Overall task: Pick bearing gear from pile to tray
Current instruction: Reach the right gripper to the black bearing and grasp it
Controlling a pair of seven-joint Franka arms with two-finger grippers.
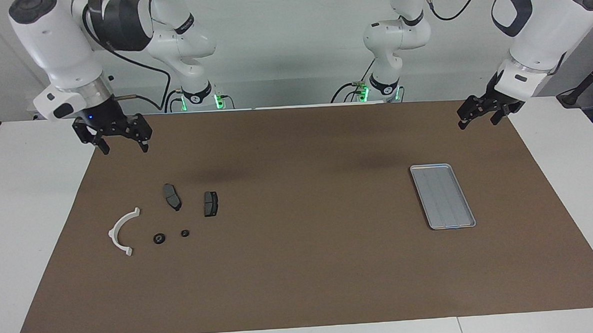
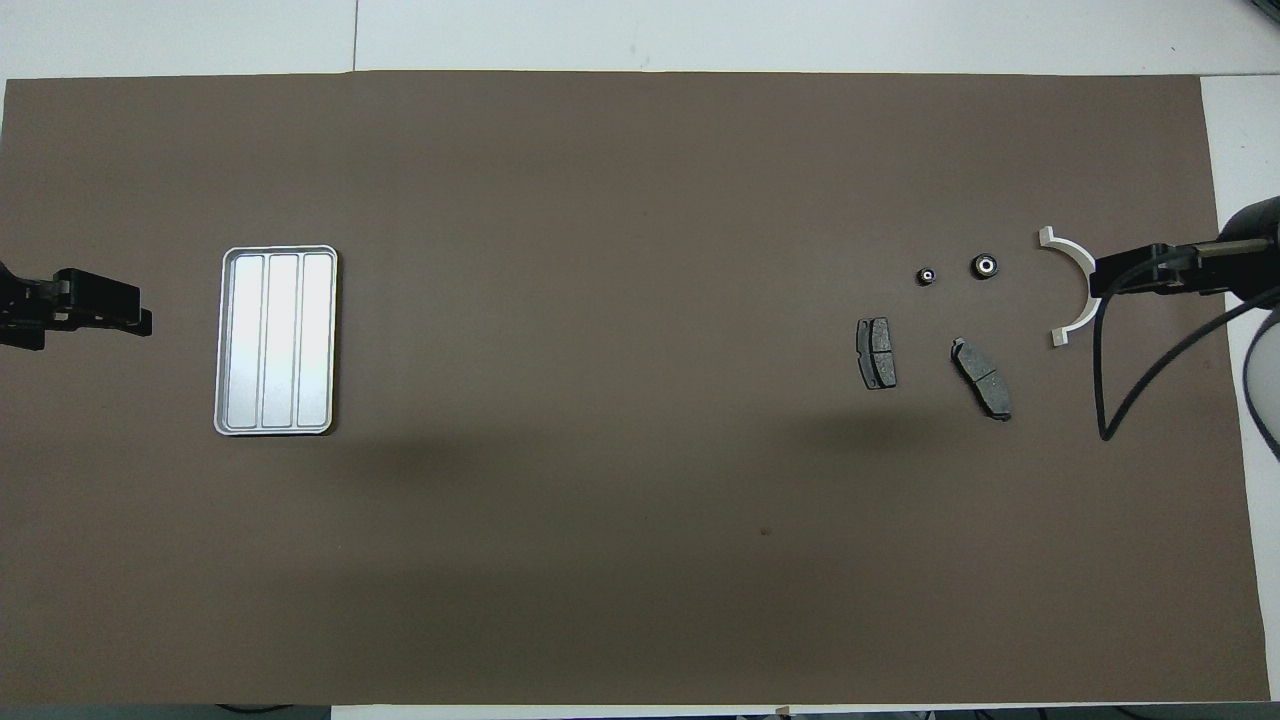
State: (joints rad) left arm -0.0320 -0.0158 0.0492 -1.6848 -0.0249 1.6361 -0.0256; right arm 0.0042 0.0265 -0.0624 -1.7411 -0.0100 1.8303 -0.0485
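right gripper (image 1: 122, 147): jaws wide apart, empty, raised over mat edge near pile (image 1: 164, 220)
left gripper (image 1: 477, 119): jaws apart, empty, raised near tray (image 1: 442, 196)

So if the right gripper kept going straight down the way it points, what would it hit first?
The right gripper would probably meet bare mat first, at a spot farther from the robots than the pads; depth is unclear.

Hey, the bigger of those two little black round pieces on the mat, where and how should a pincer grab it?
Probably straight down from above, closing across the outer rim of the bigger round piece. It lies flat on the brown mat, so only top and rim are reachable. The white bracket and the smaller round piece lie apart from it, leaving room. The open right pincer is the closer one.
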